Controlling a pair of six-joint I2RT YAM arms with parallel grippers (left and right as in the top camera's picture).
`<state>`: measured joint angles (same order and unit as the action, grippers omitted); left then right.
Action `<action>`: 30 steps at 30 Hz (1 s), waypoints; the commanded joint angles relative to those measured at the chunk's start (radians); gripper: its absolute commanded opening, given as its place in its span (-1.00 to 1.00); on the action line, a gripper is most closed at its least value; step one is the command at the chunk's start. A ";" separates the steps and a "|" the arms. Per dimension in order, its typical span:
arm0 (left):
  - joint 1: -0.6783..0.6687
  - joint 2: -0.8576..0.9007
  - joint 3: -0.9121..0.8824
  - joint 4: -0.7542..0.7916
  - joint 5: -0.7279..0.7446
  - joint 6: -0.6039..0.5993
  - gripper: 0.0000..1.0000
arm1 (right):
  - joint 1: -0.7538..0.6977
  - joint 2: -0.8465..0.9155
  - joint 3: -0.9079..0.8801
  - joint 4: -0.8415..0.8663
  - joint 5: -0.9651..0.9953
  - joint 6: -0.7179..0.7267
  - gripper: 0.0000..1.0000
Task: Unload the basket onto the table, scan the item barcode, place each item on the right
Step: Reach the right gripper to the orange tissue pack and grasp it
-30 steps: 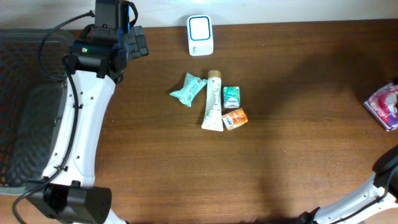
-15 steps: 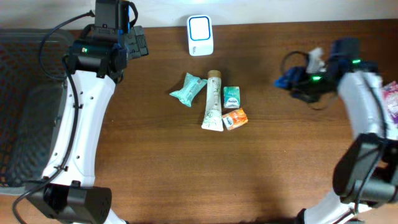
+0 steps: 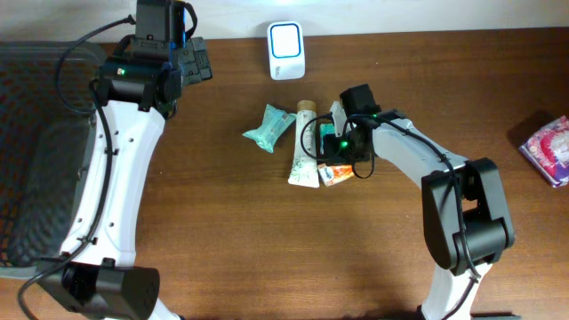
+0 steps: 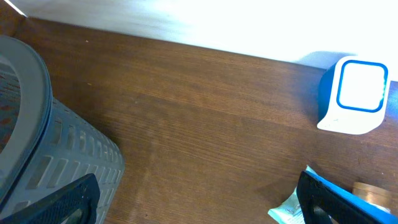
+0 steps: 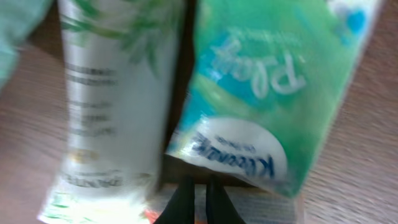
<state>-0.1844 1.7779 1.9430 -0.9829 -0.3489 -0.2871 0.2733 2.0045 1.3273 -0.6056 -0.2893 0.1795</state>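
Tabletop (image 3: 267, 231) holds tissue pack (image 5: 273, 81) just beyond right claw (image 5: 199, 194) (tips together).

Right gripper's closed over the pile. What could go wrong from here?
1. The right gripper is shut with nothing between its tips, so pushing down could shove the green tissue pack rather than grasp it.
2. That pack lies close beside the white tube and the orange pack; a grasp there may catch a neighbour too.
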 commanded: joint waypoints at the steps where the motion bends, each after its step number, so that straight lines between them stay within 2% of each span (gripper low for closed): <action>1: 0.004 0.000 0.004 0.001 -0.007 0.012 0.98 | 0.001 0.006 -0.003 -0.078 0.166 -0.006 -0.92; 4: 0.003 0.000 0.004 0.001 -0.007 0.012 0.98 | -0.006 0.003 0.047 -0.283 0.171 0.028 -0.92; 6: 0.004 0.000 0.005 0.001 -0.007 0.012 0.98 | -0.006 0.002 0.129 -0.527 0.170 0.038 -0.91; 7: 0.005 0.000 0.004 0.001 -0.007 0.012 0.98 | -0.006 0.002 0.158 -0.598 0.171 0.036 -0.80; 9: 0.003 0.000 0.004 0.001 -0.007 0.012 0.98 | -0.009 0.002 0.205 -0.678 0.203 -0.070 -0.19; 10: 0.003 0.000 0.004 0.001 -0.007 0.012 0.98 | -0.018 0.002 0.205 -0.674 0.257 -0.134 0.00; 12: 0.003 0.000 0.005 0.001 -0.007 0.012 0.98 | -0.033 0.002 0.204 -0.686 0.246 -0.333 0.15; 13: 0.003 0.000 0.004 0.001 -0.007 0.012 0.98 | -0.034 0.002 0.202 -0.688 0.245 -0.385 0.16; 15: 0.003 0.000 0.004 0.001 -0.006 0.012 0.98 | -0.033 0.002 0.190 -0.673 0.219 -0.389 0.24; 16: 0.003 0.000 0.004 0.001 -0.007 0.012 0.98 | -0.031 0.002 0.165 -0.658 0.194 -0.390 0.49; 19: 0.004 0.000 0.004 0.001 -0.007 0.012 0.98 | -0.031 0.002 0.103 -0.637 0.196 -0.412 0.61; 21: 0.004 0.000 0.004 0.001 -0.007 0.012 0.98 | -0.031 0.002 0.097 -0.652 0.179 -0.412 0.61; 22: 0.004 0.000 0.004 0.001 -0.007 0.012 0.98 | -0.031 0.002 0.097 -0.663 0.161 -0.412 0.60; 24: 0.004 0.000 0.004 0.001 -0.007 0.012 0.98 | -0.031 0.002 0.097 -0.671 0.120 -0.412 0.28; 30: 0.004 0.000 0.004 0.001 -0.007 0.012 0.98 | -0.031 0.002 0.054 -0.586 0.101 -0.410 0.30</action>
<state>-0.1844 1.7779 1.9430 -0.9825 -0.3489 -0.2871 0.2428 2.0151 1.4109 -1.2072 -0.1711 -0.2249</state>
